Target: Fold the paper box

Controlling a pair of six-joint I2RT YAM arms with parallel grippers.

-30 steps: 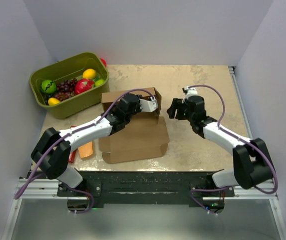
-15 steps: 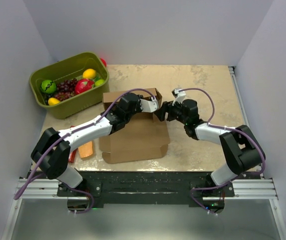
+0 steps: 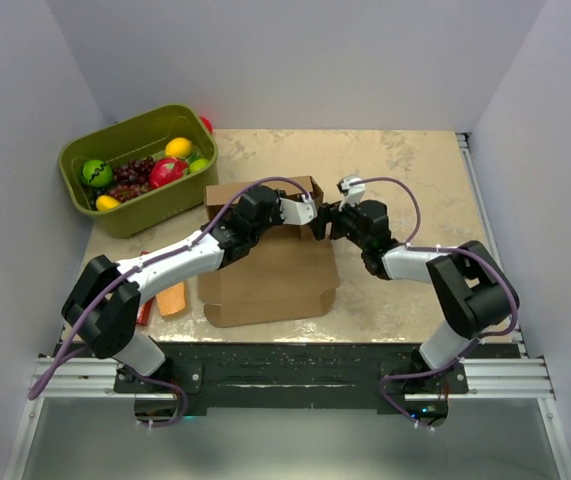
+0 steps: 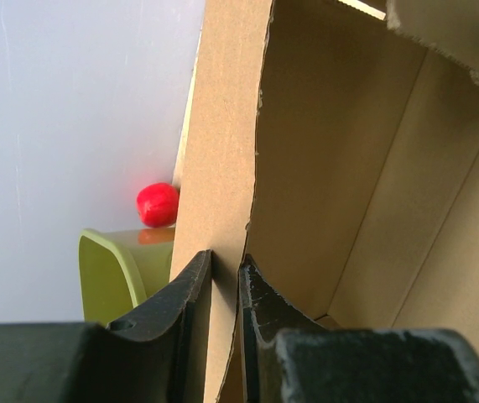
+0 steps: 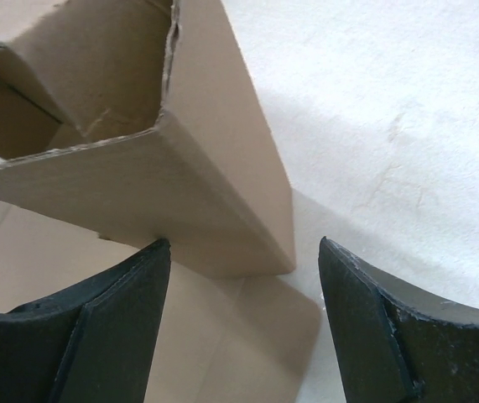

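Cardboard like this is probably light, stiff across its panels and weak along creases and torn edges, so a hold belongs on flat wall close to a fold. The box [image 3: 270,275] lies mid-surface [image 3: 405,170], its raised part toward 12 o'clock. The left tool [image 4: 225,267] is pinched nearly closed on a standing wall panel. The right tool [image 5: 241,248], jaws spread wide and empty, straddles that raised part's 3 o'clock corner.

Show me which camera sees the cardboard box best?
The top external view: it shows nearly the whole paper box, flat panel and raised walls. The left wrist view shows the wall pinched by the left gripper and part of the box's inside; the right wrist view only a corner at the open right gripper.
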